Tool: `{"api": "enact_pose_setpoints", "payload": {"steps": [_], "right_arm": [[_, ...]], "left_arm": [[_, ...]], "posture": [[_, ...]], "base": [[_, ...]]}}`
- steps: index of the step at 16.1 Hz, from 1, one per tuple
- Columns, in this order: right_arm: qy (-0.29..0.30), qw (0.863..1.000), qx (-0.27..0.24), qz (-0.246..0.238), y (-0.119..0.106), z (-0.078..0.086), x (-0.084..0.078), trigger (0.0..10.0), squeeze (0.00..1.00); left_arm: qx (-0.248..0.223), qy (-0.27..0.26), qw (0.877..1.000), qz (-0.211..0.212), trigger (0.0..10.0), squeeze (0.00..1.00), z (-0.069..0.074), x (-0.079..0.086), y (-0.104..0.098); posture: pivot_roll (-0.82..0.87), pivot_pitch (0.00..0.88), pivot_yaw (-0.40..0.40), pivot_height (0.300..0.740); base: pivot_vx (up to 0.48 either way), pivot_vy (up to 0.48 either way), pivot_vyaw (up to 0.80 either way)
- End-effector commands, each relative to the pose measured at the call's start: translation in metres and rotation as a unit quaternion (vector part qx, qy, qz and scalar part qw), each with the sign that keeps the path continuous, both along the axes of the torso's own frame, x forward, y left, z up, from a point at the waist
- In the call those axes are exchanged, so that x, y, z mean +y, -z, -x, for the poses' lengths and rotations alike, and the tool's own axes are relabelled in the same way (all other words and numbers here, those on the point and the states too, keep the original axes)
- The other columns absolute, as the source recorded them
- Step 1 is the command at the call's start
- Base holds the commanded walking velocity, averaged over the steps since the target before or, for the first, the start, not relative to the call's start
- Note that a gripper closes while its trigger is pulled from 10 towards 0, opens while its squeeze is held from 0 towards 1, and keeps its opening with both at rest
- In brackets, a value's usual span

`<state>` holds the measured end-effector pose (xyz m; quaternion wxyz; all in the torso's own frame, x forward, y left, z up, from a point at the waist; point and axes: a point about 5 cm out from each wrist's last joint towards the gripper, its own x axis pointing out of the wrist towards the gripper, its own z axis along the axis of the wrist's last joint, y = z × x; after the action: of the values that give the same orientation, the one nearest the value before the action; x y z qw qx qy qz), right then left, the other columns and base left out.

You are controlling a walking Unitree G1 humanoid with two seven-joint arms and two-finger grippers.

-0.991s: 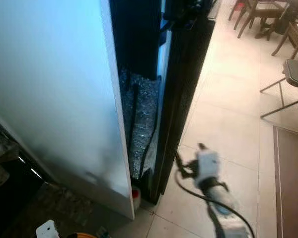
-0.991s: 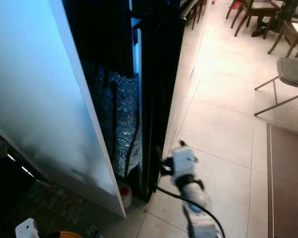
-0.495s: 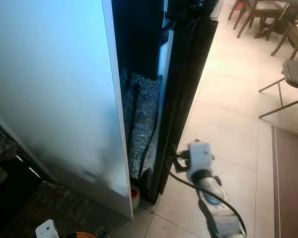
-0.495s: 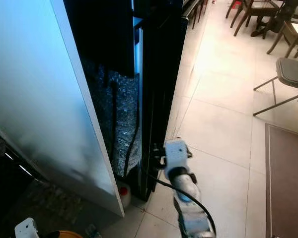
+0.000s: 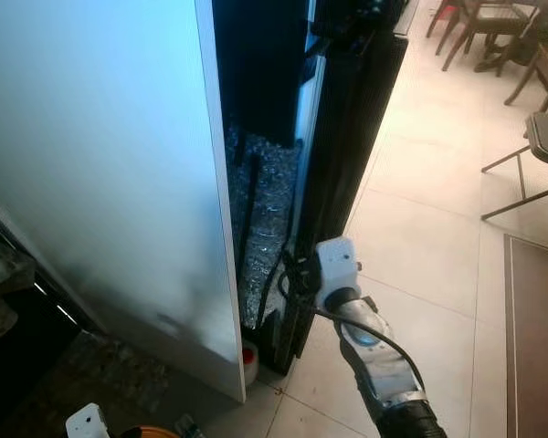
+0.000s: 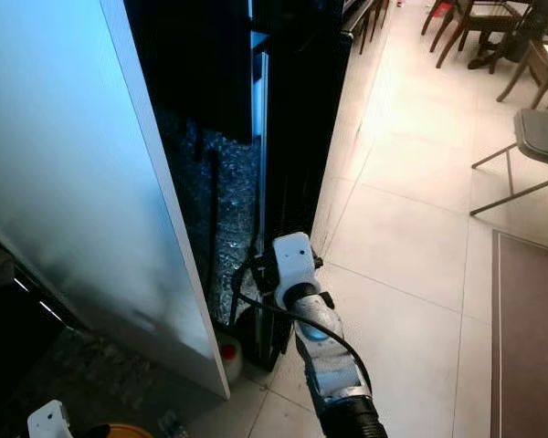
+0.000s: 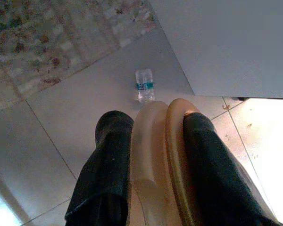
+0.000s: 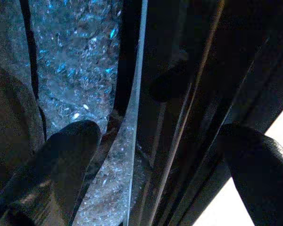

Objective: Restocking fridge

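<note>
At the foot of a black fridge door [image 5: 342, 173], beside a white panel [image 5: 100, 173], the right gripper [image 5: 288, 274] is seen from the head views reaching the door's lower edge over a tiled floor [image 5: 420, 246]. In the right wrist view, its fingers [image 8: 68, 150] are spread, straddling the door edge. In the left wrist view, the left gripper [image 7: 153, 141] is clamped on a tan rim [image 7: 160, 155] above a floor-lying bottle [image 7: 145, 85].
</note>
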<state>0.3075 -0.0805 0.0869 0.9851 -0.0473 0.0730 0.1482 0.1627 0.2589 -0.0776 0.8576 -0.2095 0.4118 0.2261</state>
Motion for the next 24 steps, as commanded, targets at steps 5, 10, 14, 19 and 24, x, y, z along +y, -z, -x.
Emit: {"api": "enact_pose_setpoints", "payload": {"steps": [5,10,14,19,24], "right_arm": [[-0.008,1.000,-0.020,0.014,-0.003,-0.007,0.007,10.0,0.00],[-0.006,1.000,-0.021,0.002,-0.003,-0.012,0.001,10.0,0.00],[-0.003,1.000,-0.022,0.002,-0.002,-0.017,-0.008,10.0,0.00],[0.038,0.999,-0.029,-0.001,-0.003,-0.024,-0.031,10.0,0.00],[0.118,0.992,-0.047,0.015,-0.005,-0.024,-0.065,10.0,0.00]], "left_arm": [[0.010,0.001,1.000,0.003,10.0,0.00,0.004,-0.003,0.003],[0.012,0.006,1.000,0.005,10.0,0.00,0.006,-0.006,0.004],[0.011,0.007,1.000,0.004,10.0,0.00,0.006,-0.005,0.004],[0.011,0.010,1.000,0.004,10.0,0.00,0.007,-0.006,0.005],[0.010,0.012,1.000,0.005,10.0,0.00,0.007,-0.006,0.005]], "posture": [[0.02,0.054,-0.020,0.740],[0.02,0.055,-0.021,0.740],[0.02,0.056,-0.022,0.740],[0.02,0.057,-0.018,0.740],[0.02,0.056,-0.017,0.740]], "base": [[0.000,0.000,0.00],[0.000,0.000,0.00],[0.000,0.000,0.00],[0.000,0.000,0.00],[0.000,0.000,0.00]]}}
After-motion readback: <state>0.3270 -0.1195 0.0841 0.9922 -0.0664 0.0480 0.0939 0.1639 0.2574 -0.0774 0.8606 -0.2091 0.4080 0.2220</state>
